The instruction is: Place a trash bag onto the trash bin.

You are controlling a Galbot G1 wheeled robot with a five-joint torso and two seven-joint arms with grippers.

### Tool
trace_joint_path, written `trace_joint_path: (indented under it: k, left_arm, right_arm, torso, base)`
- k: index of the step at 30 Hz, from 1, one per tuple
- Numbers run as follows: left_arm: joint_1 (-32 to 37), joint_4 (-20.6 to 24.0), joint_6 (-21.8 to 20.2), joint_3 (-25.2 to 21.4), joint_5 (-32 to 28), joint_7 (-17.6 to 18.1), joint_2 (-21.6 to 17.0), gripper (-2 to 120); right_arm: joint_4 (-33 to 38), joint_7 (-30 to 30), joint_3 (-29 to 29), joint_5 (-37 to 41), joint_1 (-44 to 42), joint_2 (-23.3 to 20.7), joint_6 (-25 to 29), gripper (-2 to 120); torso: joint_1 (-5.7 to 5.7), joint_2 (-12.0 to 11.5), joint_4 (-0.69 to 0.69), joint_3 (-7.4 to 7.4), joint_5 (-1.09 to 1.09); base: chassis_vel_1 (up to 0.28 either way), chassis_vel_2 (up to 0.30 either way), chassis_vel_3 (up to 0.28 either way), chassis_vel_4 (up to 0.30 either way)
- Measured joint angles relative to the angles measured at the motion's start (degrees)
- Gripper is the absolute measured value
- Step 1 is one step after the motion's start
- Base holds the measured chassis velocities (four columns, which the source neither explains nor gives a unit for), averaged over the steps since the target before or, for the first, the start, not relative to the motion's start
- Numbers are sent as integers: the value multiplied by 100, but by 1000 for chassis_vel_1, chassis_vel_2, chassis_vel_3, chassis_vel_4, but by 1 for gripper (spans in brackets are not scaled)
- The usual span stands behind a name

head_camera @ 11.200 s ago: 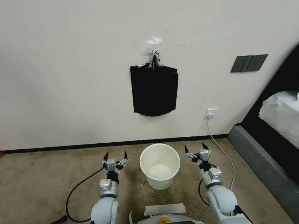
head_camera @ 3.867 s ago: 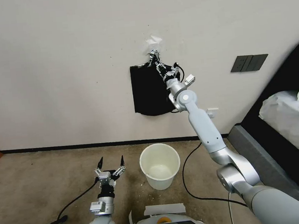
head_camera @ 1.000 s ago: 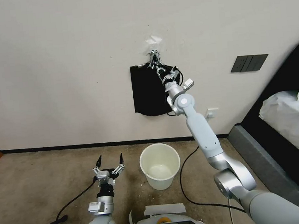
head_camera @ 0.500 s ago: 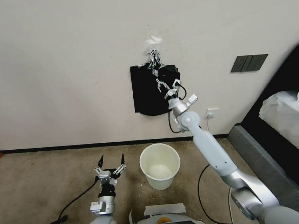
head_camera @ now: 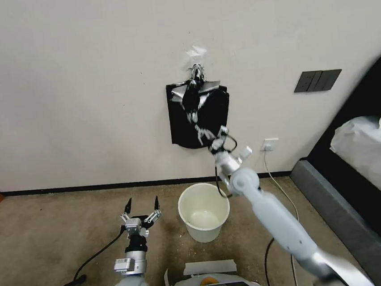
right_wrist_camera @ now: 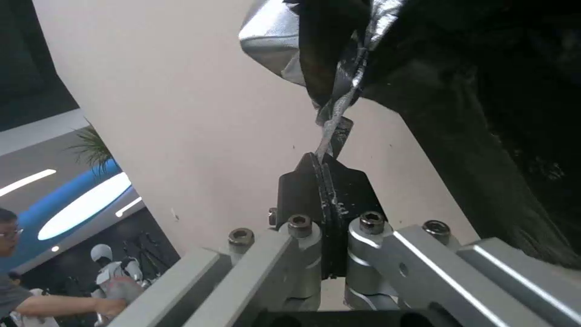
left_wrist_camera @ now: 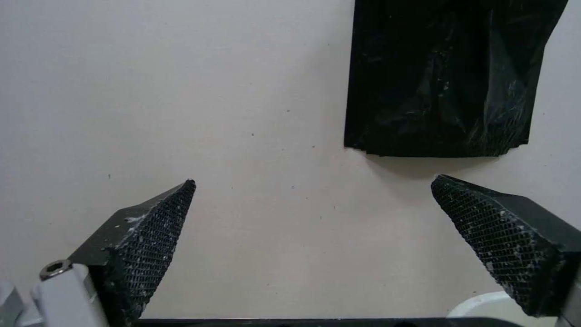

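Observation:
One trash bag (head_camera: 192, 103), glossy black, is drawn out of the bundle of black bags (head_camera: 179, 128) hanging from a metal clip (head_camera: 197, 72) on the wall. My right gripper (head_camera: 204, 135) is shut on its lower end, in front of the bundle's lower edge and above the trash bin. In the right wrist view the bag (right_wrist_camera: 339, 102) narrows to a thin strand pinched in the right gripper (right_wrist_camera: 321, 160). The white round trash bin (head_camera: 181, 207) stands on the carpet below. My left gripper (head_camera: 141, 205) is open, low and left of the bin; in its own view the left gripper (left_wrist_camera: 313, 180) faces the wall and the bundle (left_wrist_camera: 442, 77).
A dark switch panel (head_camera: 317, 80) and a white outlet (head_camera: 270, 144) with a cable are on the wall to the right. A bed with a dark frame (head_camera: 340, 205) stands at right. A black cable (head_camera: 91, 253) lies on the carpet at left.
My right gripper has come down from the clip to the bundle's lower edge, pulling one bag out and stretching it. The left arm has moved only a little.

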State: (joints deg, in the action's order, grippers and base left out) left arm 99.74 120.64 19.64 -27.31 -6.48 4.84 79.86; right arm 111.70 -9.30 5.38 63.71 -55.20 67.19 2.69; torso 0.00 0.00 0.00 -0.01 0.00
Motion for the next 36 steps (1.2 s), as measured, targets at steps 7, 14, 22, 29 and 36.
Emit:
trace_joint_path:
  k: [7,14,22,29,36]
  left_arm:
    - [-10,23,0,70,3,0,-6,100]
    - [-25,78,-1,151,4,0,-17,100]
    - [-58,145,-13,187,1,2,-75,100]
    - [-62,145,-15,246,-1,3,-82,100]
    - [-115,156,-30,293,0,3,-132,100]
  right_arm:
    - [296,-26,92,-331,-444,-132,2,0]
    - [423,-90,88,-745,-846,-192,30,0]
    - [581,-161,89,-1129,-1219,-330,74,0]
    - [637,-271,109,-1392,-1505,-416,144,0]
    - [638,-371,107,-1666,-1690,-513,236,0]
  torso:
    - [0,0,0,0,0]
    - [0,0,1,0,0]
    - [0,1,1,0,0]
    - [0,0,0,0,0]
    - [1,0,0,0,0]
  base:
    - [0,0,0,0]
    - [0,0,0,0]
    - [0,0,0,0]
    - [0,0,0,0]
    - [0,0,0,0]
